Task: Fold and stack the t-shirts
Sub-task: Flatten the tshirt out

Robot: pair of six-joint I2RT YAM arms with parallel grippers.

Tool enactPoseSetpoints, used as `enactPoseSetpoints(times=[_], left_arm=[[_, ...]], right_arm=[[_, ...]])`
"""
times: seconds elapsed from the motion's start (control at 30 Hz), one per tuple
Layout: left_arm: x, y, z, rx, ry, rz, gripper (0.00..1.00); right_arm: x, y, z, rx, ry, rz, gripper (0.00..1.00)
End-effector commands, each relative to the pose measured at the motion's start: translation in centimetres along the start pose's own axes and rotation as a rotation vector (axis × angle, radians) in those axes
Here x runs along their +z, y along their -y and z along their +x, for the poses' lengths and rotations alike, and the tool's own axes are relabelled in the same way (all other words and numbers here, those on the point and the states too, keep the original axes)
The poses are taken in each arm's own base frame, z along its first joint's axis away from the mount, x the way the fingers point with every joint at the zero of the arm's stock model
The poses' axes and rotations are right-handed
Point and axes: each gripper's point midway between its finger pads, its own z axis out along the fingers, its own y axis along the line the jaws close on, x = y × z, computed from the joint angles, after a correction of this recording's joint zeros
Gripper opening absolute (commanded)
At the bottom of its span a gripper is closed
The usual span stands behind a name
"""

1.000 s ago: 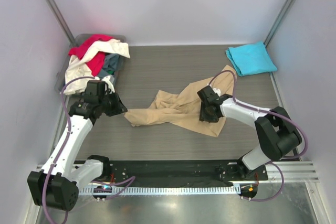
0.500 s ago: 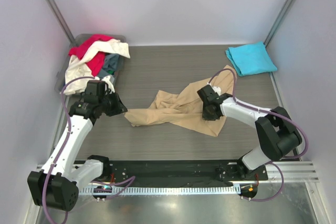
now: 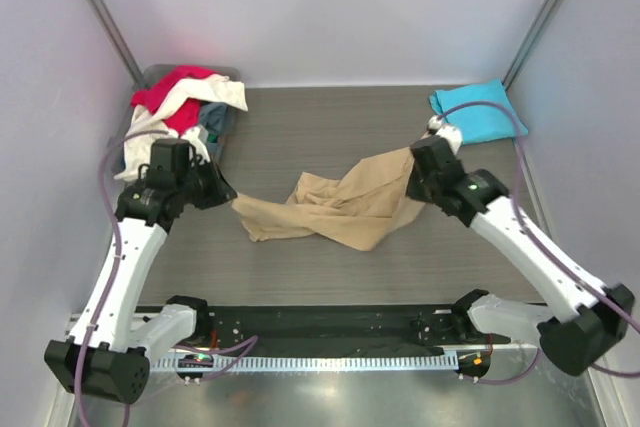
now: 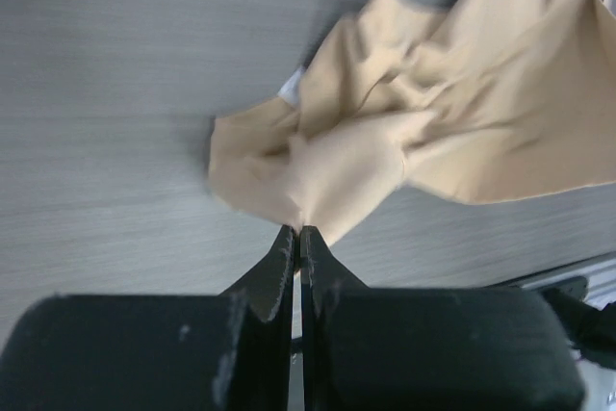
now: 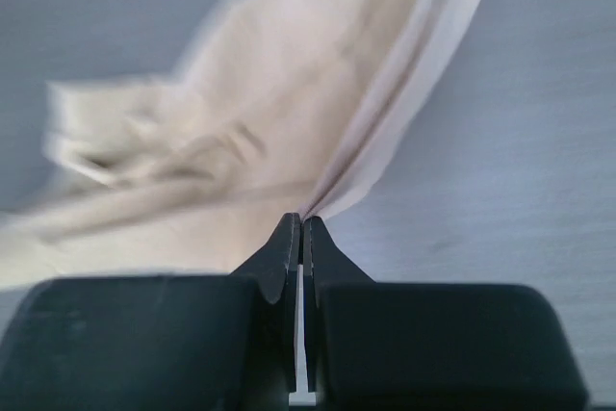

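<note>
Pinching the tan t-shirt [image 3: 340,209] at both ends, the two hands are each pressed together on cloth. The left hand [image 3: 227,197] grips the shirt's crumpled left tip; in the left wrist view its fingers [image 4: 277,271] meet on a bunched corner. The right hand [image 3: 414,183] grips the shirt's right end, where its fingers [image 5: 279,259] close on a doubled edge. Between them the shirt lies rumpled and twisted on the grey tabletop [image 3: 320,127]. Beyond the shirt's right end, apart from it, a turquoise t-shirt [image 3: 480,112] lies folded flat. Beyond its left end stands a grey bin [image 3: 152,73], heaped with a red t-shirt [image 3: 170,87], a white t-shirt [image 3: 158,125] and a dark blue-grey t-shirt [image 3: 213,119] spilling over the rim.
</note>
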Motion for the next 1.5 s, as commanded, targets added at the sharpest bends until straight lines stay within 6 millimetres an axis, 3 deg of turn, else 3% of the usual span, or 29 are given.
enactPoseSetpoints(times=[0.0, 0.03, 0.07, 0.1, 0.17, 0.2, 0.27, 0.3, 0.47, 0.6, 0.67, 0.77, 0.83, 0.9, 0.93, 1.0, 1.03, 1.1, 1.13, 1.17, 1.2, 1.23, 1.27, 1.3, 1.33, 1.37, 1.4, 1.43, 1.47], left_arm=[[-5.8, 2.8, -4.6, 0.053, 0.181, 0.043, 0.0], [-8.1, 3.9, -6.6, 0.066, 0.253, 0.058, 0.0], [-9.2, 4.2, -7.0, 0.07, 0.266, 0.055, 0.0], [-11.8, 5.5, -8.6, 0.087, 0.336, 0.082, 0.0], [-14.4, 6.3, -9.6, 0.096, 0.392, 0.084, 0.0], [-17.2, 7.4, -11.0, 0.11, 0.471, 0.109, 0.0], [-20.2, 8.3, -11.9, 0.123, 0.553, 0.124, 0.0], [-22.7, 9.1, -12.7, 0.134, 0.624, 0.149, 0.0], [-32.7, 11.3, -13.4, 0.199, 0.935, 0.246, 0.0], [-38.9, 11.5, -13.2, 0.219, 1.118, 0.25, 0.0], [-40.2, 12.4, -13.7, 0.242, 1.161, 0.281, 0.0], [-40.2, 13.4, -15.2, 0.246, 1.167, 0.302, 0.0], [-38.2, 14.3, -17.9, 0.247, 1.116, 0.29, 0.0], [-33.8, 14.9, -21.0, 0.236, 1.011, 0.264, 0.0], [-31.3, 15.0, -21.8, 0.228, 0.942, 0.257, 0.0], [-27.5, 14.9, -23.3, 0.201, 0.853, 0.235, 0.0], [-21.9, 14.0, -24.7, 0.174, 0.736, 0.18, 0.0], [-15.5, 12.4, -25.5, 0.148, 0.607, 0.112, 0.0], [-9.7, 11.0, -26.0, 0.131, 0.505, 0.059, 0.0], [-5.0, 9.5, -25.5, 0.119, 0.403, 0.02, 0.0], [-1.6, 8.3, -25.3, 0.106, 0.333, -0.017, 0.0], [1.3, 6.7, -23.2, 0.08, 0.193, -0.062, 0.01], [7.1, 6.1, -22.6, 0.06, 0.057, -0.049, 0.07], [8.8, 5.6, -21.2, 0.051, -0.027, -0.059, 0.29], [10.1, 5.2, -20.5, 0.053, -0.057, -0.07, 0.44], [10.8, 4.2, -19.3, 0.059, -0.08, -0.119, 0.53], [10.7, 4.3, -19.2, 0.069, -0.06, -0.12, 0.64], [10.8, 5.0, -20.3, 0.08, 0.014, -0.098, 0.72], [9.9, 4.7, -19.4, 0.073, 0.025, -0.101, 0.79]], right_arm=[[-9.0, 1.1, -8.6, 0.093, 0.298, -0.044, 0.01], [-11.9, 1.6, -10.0, 0.128, 0.377, -0.081, 0.01], [-13.7, 1.9, -11.1, 0.145, 0.427, -0.103, 0.01], [-16.8, 2.3, -13.1, 0.184, 0.509, -0.139, 0.01], [-21.1, 3.5, -14.6, 0.231, 0.609, -0.19, 0.01], [-23.9, 4.3, -15.7, 0.266, 0.677, -0.213, 0.01], [-27.6, 5.8, -16.4, 0.313, 0.761, -0.252, 0.01], [-29.8, 6.8, -16.9, 0.343, 0.813, -0.267, 0.01], [-36.9, 11.3, -16.6, 0.447, 0.984, -0.325, 0.01], [-38.3, 12.6, -16.1, 0.46, 1.018, -0.331, 0.01], [-38.3, 12.7, -16.2, 0.457, 1.019, -0.318, 0.01], [-36.8, 12.4, -17.5, 0.442, 0.994, -0.219, 0.01], [-34.2, 11.1, -18.9, 0.405, 0.939, -0.129, 0.01], [-32.6, 10.9, -20.1, 0.393, 0.921, -0.026, 0.01], [-30.3, 9.7, -21.0, 0.36, 0.884, 0.038, 0.01], [-27.4, 9.3, -21.8, 0.309, 0.857, 0.171, 0.01], [-24.0, 7.7, -22.4, 0.25, 0.807, 0.248, 0.01], [-18.0, 6.6, -22.7, 0.175, 0.705, 0.309, 0.01], [-14.6, 6.3, -22.7, 0.169, 0.632, 0.294, 0.01], [-7.6, 7.0, -21.5, 0.154, 0.478, 0.334, 0.01], [-4.2, 8.9, -21.4, 0.24, 0.412, 0.327, 0.01], [-1.1, 8.1, -20.3, 0.237, 0.317, 0.269, 0.01], [2.6, 7.8, -19.3, 0.215, 0.226, 0.277, 0.38], [3.6, 7.4, -18.8, 0.2, 0.187, 0.266, 0.7], [4.5, 6.2, -18.4, 0.173, 0.155, 0.218, 0.98], [5.1, 5.8, -18.2, 0.161, 0.149, 0.2, 1.0], [5.3, 5.5, -18.1, 0.155, 0.145, 0.188, 1.0], [5.2, 5.3, -18.0, 0.141, 0.145, 0.179, 1.0], [5.5, 5.3, -17.7, 0.133, 0.14, 0.173, 1.0]])
